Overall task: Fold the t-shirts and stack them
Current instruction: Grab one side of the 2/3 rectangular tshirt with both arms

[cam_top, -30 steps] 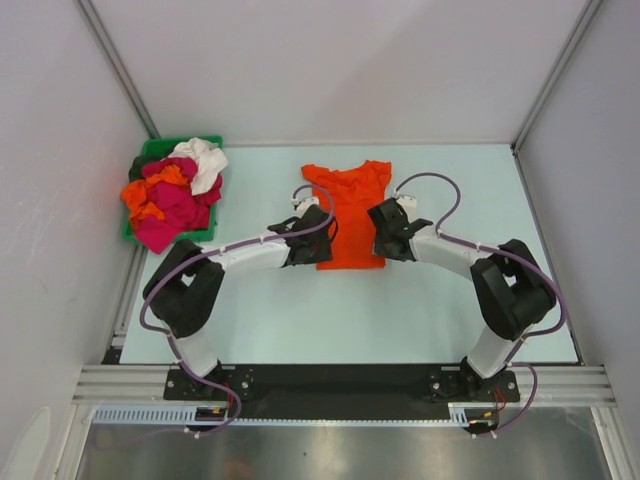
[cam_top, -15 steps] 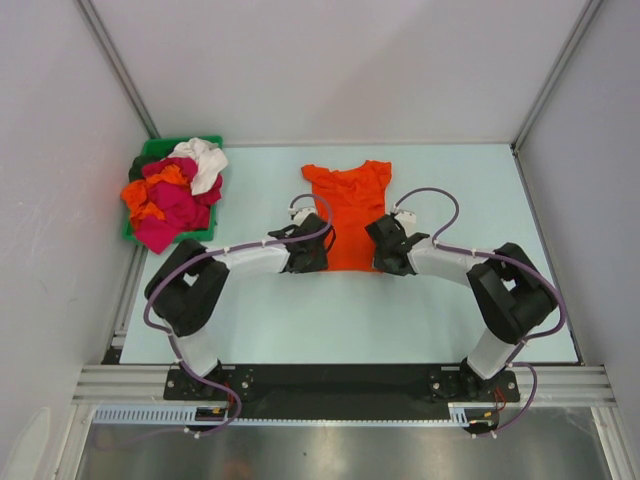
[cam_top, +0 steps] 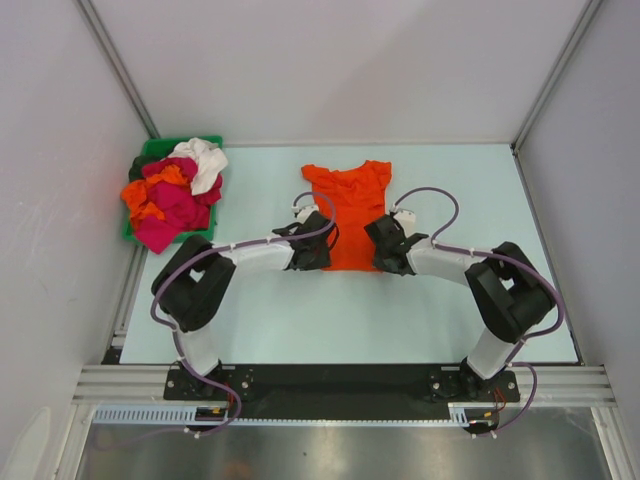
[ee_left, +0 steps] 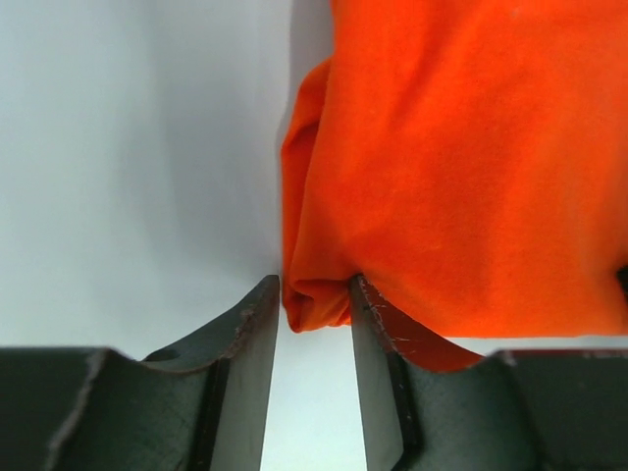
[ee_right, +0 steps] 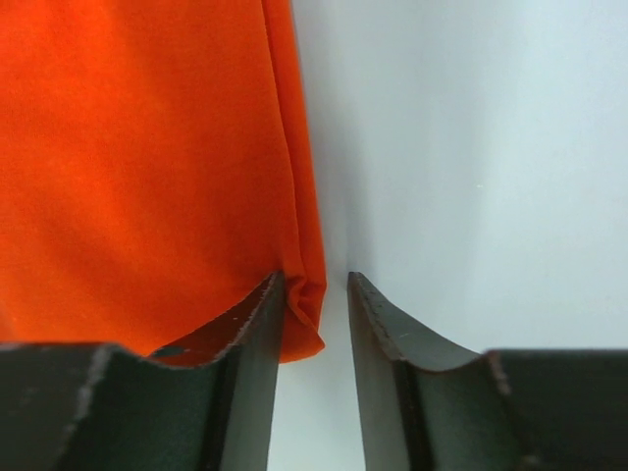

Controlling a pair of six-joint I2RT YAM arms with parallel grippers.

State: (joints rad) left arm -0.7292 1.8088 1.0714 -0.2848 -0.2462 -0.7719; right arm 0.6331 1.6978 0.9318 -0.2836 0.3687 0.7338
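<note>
The orange t-shirt (cam_top: 347, 212) lies on the pale tabletop (cam_top: 300, 310), in the middle of its far half, collar end far from me. My left hand (ee_left: 314, 299) sits at its near left corner with a fold of hem between the fingers, which look partly closed on the cloth. My right hand (ee_right: 316, 294) holds its fingers apart around the near right corner; whether they grip I cannot tell. The other t-shirts (cam_top: 172, 195) are heaped in the green bin (cam_top: 150, 150) at far left

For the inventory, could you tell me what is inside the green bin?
The green bin holds heaped t-shirts, magenta, orange and white, spilling over its rim; anything beneath them is covered.
</note>
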